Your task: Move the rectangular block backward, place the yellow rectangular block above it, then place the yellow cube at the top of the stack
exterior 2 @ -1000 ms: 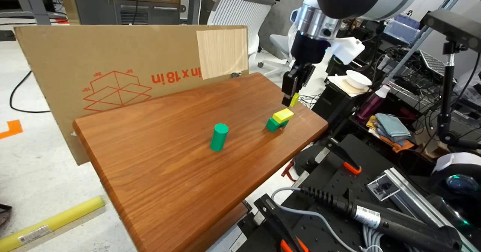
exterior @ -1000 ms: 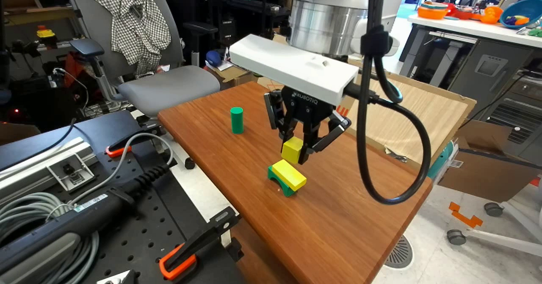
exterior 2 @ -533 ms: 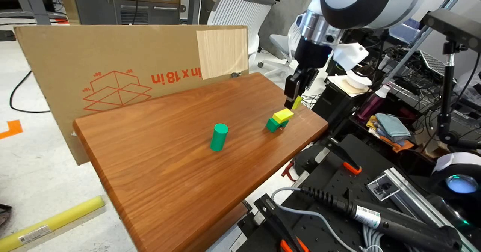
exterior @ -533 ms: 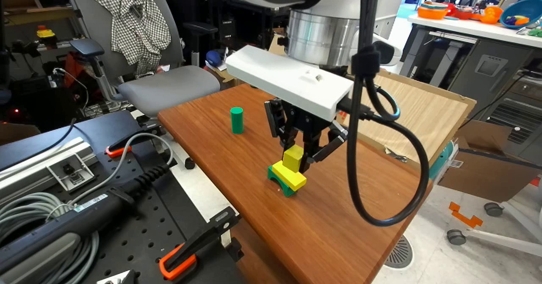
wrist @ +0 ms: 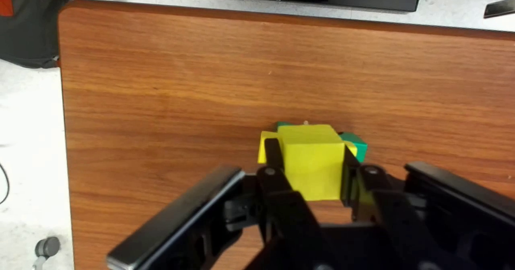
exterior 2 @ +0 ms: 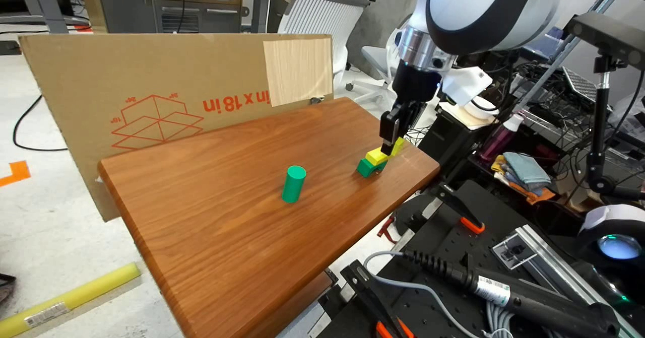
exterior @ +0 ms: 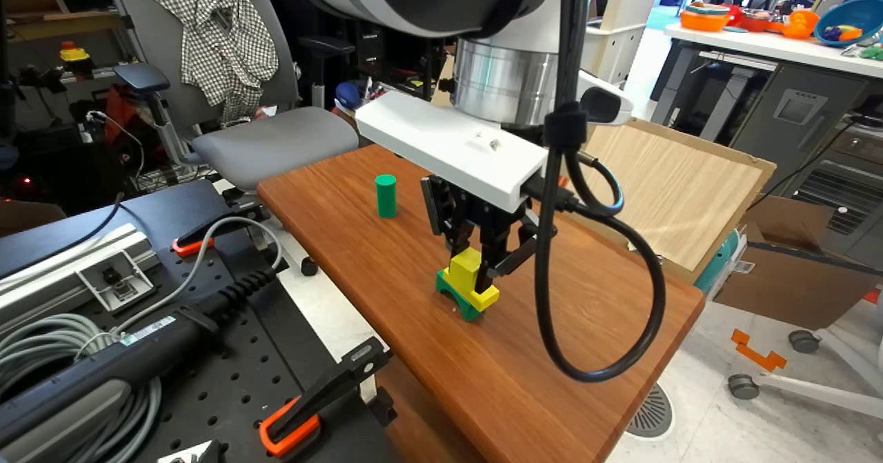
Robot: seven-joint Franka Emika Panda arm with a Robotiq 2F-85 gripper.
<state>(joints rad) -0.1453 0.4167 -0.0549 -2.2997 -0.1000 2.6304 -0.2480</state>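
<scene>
The green rectangular block (exterior: 472, 312), with an arched cut-out, stands on the table. The yellow rectangular block (exterior: 487, 299) lies flat on top of it. My gripper (exterior: 469, 270) is shut on the yellow cube (exterior: 465, 263), over the yellow rectangular block. In an exterior view the cube (exterior 2: 398, 145) shows partly behind the fingers, at the far end of the yellow rectangular block (exterior 2: 375, 156). In the wrist view the cube (wrist: 314, 165) sits between the fingers and hides most of both blocks below. I cannot tell whether the cube touches the yellow rectangular block.
A green cylinder (exterior: 386, 196) stands upright on the wooden table (exterior 2: 227, 217), apart from the stack. A large cardboard sheet (exterior 2: 176, 86) stands along one table edge. A black workbench with clamps (exterior: 290, 425) adjoins another edge. A thick black cable (exterior: 545, 311) hangs from the arm.
My gripper has moved down with the yellow cube, from above the stack to right at the yellow rectangular block. The stacked blocks and the green cylinder have not moved.
</scene>
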